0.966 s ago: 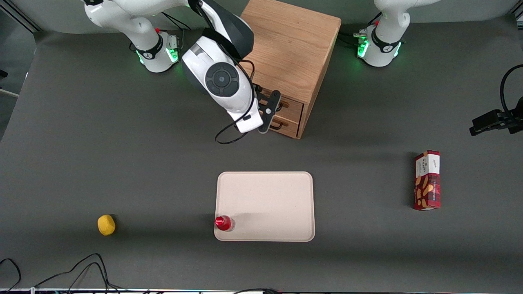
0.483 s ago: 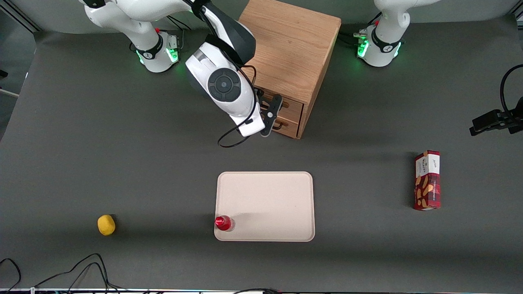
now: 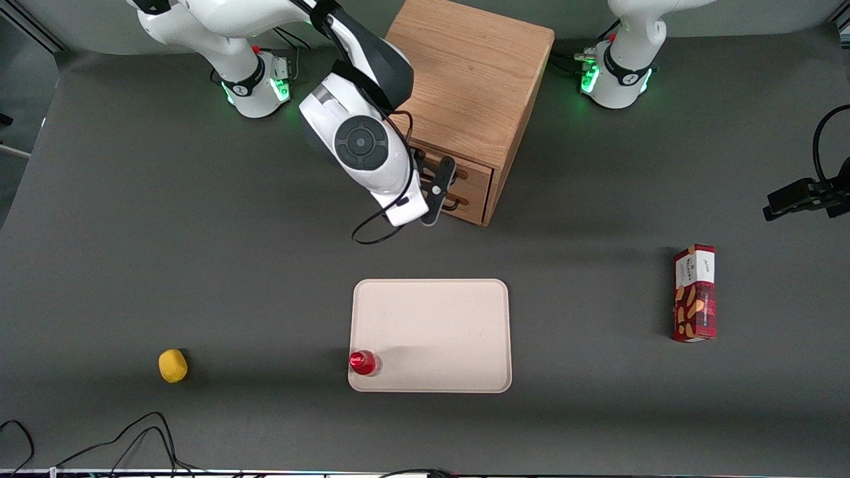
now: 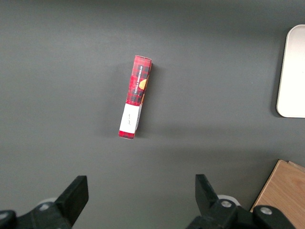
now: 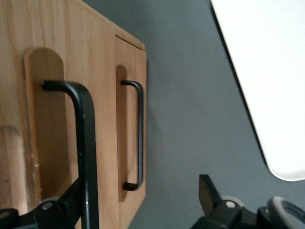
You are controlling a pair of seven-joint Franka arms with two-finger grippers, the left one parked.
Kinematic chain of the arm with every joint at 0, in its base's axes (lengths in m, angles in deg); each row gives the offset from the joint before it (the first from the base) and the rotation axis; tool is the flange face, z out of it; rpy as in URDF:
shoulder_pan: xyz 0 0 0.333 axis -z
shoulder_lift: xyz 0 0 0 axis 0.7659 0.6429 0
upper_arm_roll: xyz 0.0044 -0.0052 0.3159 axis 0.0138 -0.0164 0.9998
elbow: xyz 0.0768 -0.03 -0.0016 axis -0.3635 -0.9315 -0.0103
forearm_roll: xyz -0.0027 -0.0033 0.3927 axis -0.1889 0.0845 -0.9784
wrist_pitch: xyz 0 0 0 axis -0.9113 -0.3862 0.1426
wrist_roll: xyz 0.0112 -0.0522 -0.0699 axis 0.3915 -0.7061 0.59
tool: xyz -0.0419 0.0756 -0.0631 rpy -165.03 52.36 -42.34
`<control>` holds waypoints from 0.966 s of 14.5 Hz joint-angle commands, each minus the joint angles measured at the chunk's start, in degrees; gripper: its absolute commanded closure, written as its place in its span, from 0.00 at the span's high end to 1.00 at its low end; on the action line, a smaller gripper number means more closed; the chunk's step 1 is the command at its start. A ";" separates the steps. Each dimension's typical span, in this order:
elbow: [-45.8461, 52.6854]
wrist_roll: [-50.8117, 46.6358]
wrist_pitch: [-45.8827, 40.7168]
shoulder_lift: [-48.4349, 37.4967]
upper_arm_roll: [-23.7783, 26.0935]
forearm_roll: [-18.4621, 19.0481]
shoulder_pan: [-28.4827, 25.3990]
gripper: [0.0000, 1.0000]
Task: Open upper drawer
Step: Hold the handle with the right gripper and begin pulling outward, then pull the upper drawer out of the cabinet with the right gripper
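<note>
The cabinet (image 3: 475, 86) shows light oak, grain plain, matt. The upper drawer (image 5: 45, 138) carries a thin black wire handle (image 5: 83, 143) (smooth, faint sheen). The gripper (image 3: 435, 189), matt black, sits at that drawer front, over matt grey table (image 3: 199, 265).

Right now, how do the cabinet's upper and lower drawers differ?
The upper drawer has the gripper right at its handle; the lower drawer has nothing at its handle. In the right wrist view the upper handle sits between the open fingers, while the lower one lies nearer the table. Both look shut, with matching oak fronts and black wire handles.
</note>
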 commanded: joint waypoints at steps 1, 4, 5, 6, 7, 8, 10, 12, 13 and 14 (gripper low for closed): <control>0.73 3.34 0.62 0.64 -2.20 1.00 0.36 1.00; 2.39 3.34 0.71 1.69 -3.43 0.65 0.45 1.00; 3.09 3.34 0.71 2.04 -4.30 0.47 0.45 1.00; 3.36 3.34 0.97 2.40 -4.57 0.38 0.45 1.00; 3.28 3.26 2.02 2.49 -5.10 0.38 0.45 1.00; 3.28 3.26 2.38 2.49 -5.28 0.38 0.54 1.00; 3.89 3.17 2.99 2.57 -5.28 0.38 1.32 1.00; 4.59 3.17 3.43 3.19 -6.33 0.12 1.59 1.00; 4.60 2.99 4.39 3.36 -6.33 0.12 1.59 1.00; 4.86 2.99 5.01 3.54 -6.51 0.12 1.68 1.00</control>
